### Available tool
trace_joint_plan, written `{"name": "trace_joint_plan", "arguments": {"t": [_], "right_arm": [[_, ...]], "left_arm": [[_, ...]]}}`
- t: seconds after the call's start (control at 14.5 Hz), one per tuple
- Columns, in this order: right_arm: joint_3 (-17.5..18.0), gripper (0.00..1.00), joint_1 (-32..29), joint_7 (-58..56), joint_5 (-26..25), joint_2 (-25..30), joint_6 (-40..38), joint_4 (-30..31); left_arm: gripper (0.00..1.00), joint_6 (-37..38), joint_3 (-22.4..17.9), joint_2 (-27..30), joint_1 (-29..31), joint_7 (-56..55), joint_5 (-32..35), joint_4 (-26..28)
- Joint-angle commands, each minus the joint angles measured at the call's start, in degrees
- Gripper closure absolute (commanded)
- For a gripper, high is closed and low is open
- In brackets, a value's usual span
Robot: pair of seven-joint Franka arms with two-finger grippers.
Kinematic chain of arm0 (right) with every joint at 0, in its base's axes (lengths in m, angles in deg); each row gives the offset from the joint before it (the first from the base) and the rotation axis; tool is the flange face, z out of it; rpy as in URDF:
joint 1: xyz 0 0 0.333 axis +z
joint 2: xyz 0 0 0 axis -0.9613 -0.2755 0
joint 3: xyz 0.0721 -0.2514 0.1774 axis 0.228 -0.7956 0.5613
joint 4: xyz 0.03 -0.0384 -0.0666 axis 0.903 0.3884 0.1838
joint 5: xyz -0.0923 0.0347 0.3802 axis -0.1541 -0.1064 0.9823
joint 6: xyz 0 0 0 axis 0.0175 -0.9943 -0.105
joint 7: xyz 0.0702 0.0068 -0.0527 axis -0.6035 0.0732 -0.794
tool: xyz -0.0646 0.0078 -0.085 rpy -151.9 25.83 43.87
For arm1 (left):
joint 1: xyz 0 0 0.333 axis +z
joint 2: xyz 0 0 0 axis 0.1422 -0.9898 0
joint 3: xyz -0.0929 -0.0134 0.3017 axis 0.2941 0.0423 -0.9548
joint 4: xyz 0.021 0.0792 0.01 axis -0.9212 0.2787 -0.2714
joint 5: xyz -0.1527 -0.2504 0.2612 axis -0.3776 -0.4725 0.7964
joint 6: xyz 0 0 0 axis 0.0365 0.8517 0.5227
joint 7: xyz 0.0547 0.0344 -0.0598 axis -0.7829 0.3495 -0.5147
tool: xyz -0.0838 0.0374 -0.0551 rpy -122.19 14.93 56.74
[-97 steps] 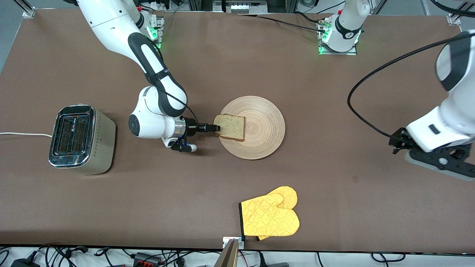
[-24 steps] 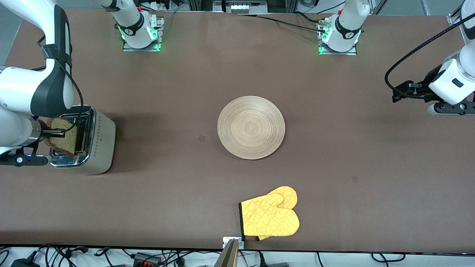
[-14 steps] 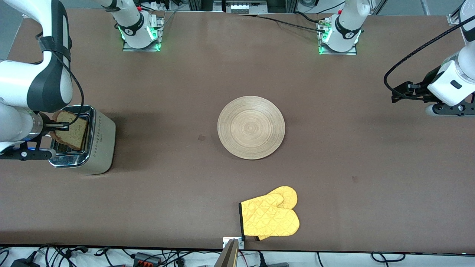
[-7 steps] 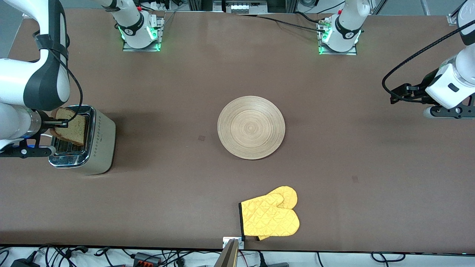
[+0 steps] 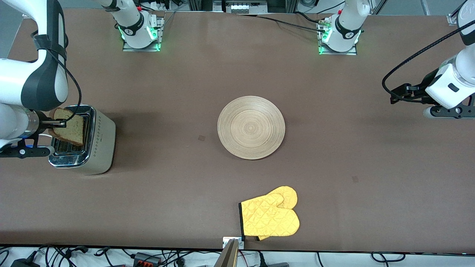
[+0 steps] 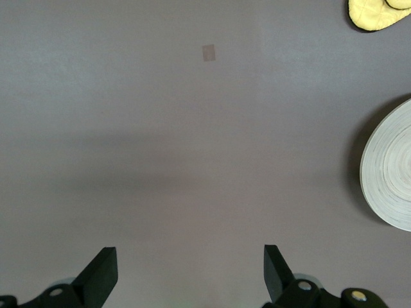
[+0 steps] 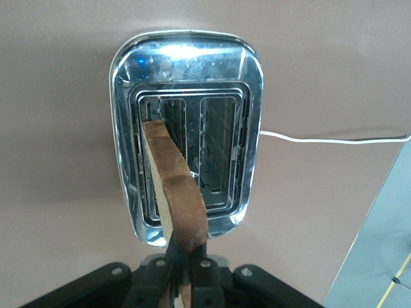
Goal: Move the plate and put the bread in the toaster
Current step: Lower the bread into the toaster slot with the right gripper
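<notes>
Chrome toaster (image 5: pixel 82 139), two slots; right tool (image 5: pixel 63 122) clamps one bread (image 5: pixel 69 127) above; left tool (image 6: pixel 186 273) spread, waiting; one plate (image 5: pixel 251 127).

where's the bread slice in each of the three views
Front view: the bread is held edge-up in the right pincer, over the toaster at the right arm's end of the table.
Right wrist view: the bread stands edge-on above the toaster's slots, clamped in the pincer.
Left wrist view: not in it; only the plate and a yellow mitt show.
Shared landmark: the toaster's chrome top, in the front and right wrist views.
</notes>
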Motion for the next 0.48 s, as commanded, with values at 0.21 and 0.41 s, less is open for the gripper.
{"name": "trace_joint_plan", "arguments": {"t": [0.21, 0.41], "right_arm": [[0.0, 1.0, -0.9, -1.1, -0.1, 0.0, 1.7, 1.5], [-0.2, 1.0, -0.6, -1.2, -0.2, 0.9, 0.4, 1.4]], "left_arm": [[0.0, 0.7, 0.1, -0.3, 0.5, 1.4, -0.4, -0.9], [0.0, 0.7, 0.1, -0.3, 0.5, 1.4, -0.4, -0.9]]}}
